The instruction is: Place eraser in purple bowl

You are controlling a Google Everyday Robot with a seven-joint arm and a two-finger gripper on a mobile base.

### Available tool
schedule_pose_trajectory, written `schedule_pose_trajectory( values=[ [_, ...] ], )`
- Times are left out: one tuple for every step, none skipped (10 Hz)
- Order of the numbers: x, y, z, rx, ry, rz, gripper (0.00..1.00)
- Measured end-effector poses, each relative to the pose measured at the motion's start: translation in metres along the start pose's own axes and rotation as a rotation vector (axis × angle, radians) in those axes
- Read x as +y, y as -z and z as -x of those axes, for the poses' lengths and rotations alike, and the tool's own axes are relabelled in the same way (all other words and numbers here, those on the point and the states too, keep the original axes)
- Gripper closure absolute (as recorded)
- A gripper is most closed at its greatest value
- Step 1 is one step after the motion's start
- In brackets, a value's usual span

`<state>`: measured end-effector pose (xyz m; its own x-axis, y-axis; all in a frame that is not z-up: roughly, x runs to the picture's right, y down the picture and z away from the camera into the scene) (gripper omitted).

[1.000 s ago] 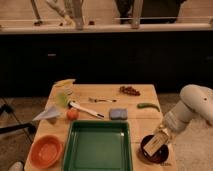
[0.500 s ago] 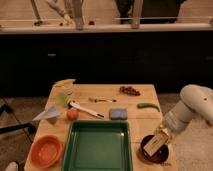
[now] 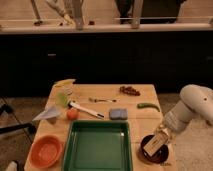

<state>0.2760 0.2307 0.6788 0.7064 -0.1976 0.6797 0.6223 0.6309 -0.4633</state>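
The purple bowl (image 3: 155, 151) sits at the table's front right corner. Over it, tilted, is the eraser (image 3: 154, 143), a cream-topped block with a dark base. My gripper (image 3: 161, 135) comes in from the right on a white arm (image 3: 192, 107) and is shut on the eraser, holding it just inside the bowl's rim. I cannot tell whether the eraser touches the bowl's floor.
A green rectangular tray (image 3: 97, 147) fills the front middle, with an orange bowl (image 3: 46, 150) to its left. Farther back lie a blue-grey pad (image 3: 118, 113), a green pepper (image 3: 148, 106), an orange fruit (image 3: 72, 114), a white-handled utensil (image 3: 85, 109), and a fork (image 3: 102, 100).
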Motion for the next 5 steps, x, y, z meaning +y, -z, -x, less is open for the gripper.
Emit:
schedule_pose_trajectory(
  values=[
    [0.0,0.0,0.0,0.0,0.0,0.0,0.96],
    [0.0,0.0,0.0,0.0,0.0,0.0,0.96],
    [0.0,-0.0002,0.0,-0.001,0.0,0.0,0.97],
    [0.0002,-0.0009,-0.0001,-0.002,0.0,0.0,0.99],
    [0.0,-0.0007,-0.0001,-0.001,0.0,0.0,0.98]
  ],
)
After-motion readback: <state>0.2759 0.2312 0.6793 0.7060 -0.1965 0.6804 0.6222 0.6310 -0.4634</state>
